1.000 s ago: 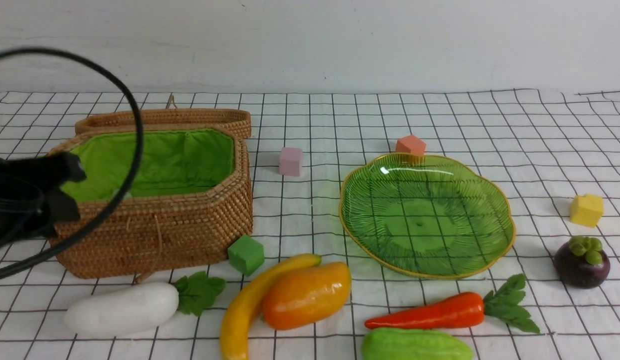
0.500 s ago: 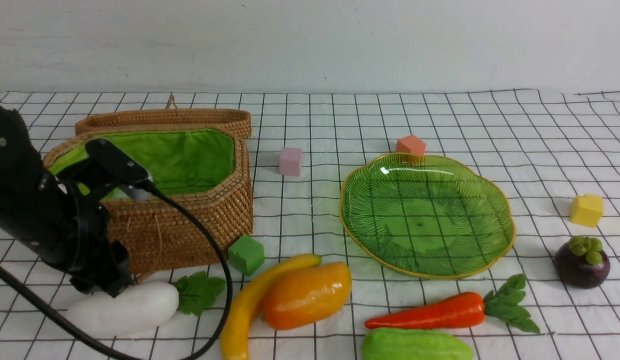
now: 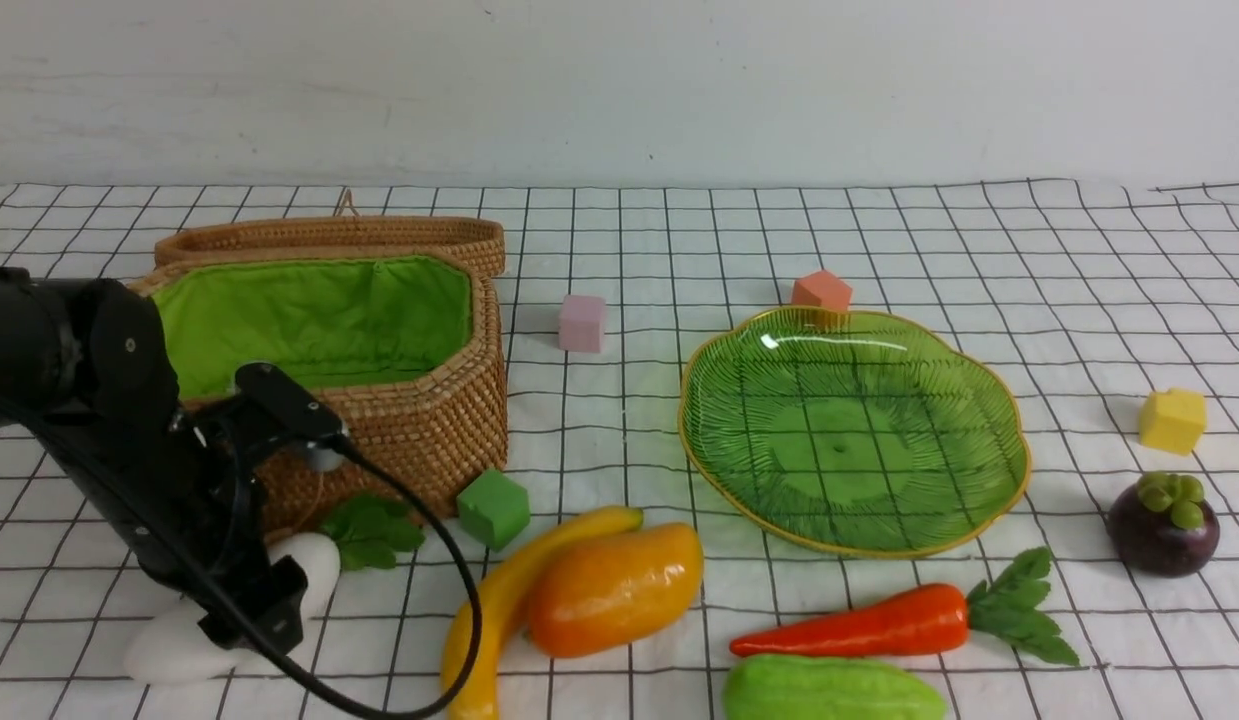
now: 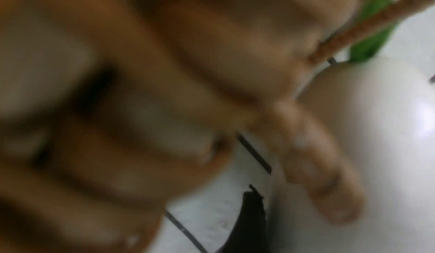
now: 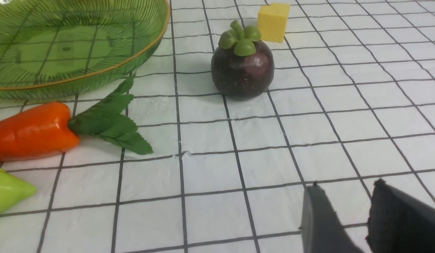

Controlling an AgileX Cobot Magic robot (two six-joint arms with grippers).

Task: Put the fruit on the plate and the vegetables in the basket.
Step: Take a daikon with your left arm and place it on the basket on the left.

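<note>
Leftmost, the left gripper [image 3: 251,605] is down on the white radish [image 3: 164,650], which lies on the worktop [image 3: 679,240] just in front of the basket's left corner, leaves toward the wicker. The left wrist view is so blurred, showing only 1 dark tip beside the white skin, that I cannot tell whether the jaws are spread or pinching it. The basket [image 3: 419,430] stands open, its green lining bare as far as can be seen, with its lid [image 3: 329,235] just behind it. To the basket's front right lie the banana [image 3: 499,605] and the mango [image 3: 614,590], touching each other. Further right of the basket, the plate [image 3: 849,440] holds nothing. Beyond that and nearer the camera, the carrot [image 3: 859,625] and cucumber [image 3: 829,690] lie close together. Farthest from the basket sits the mangosteen [image 3: 1164,530]. The right gripper [image 5: 345,184] hovers near that fruit, jaws a little apart with nothing between them. By my reading, 0 of 6 items are placed: 3 vegetables are due for the basket, the radish apparently first, and 3 fruits for the plate.
</note>
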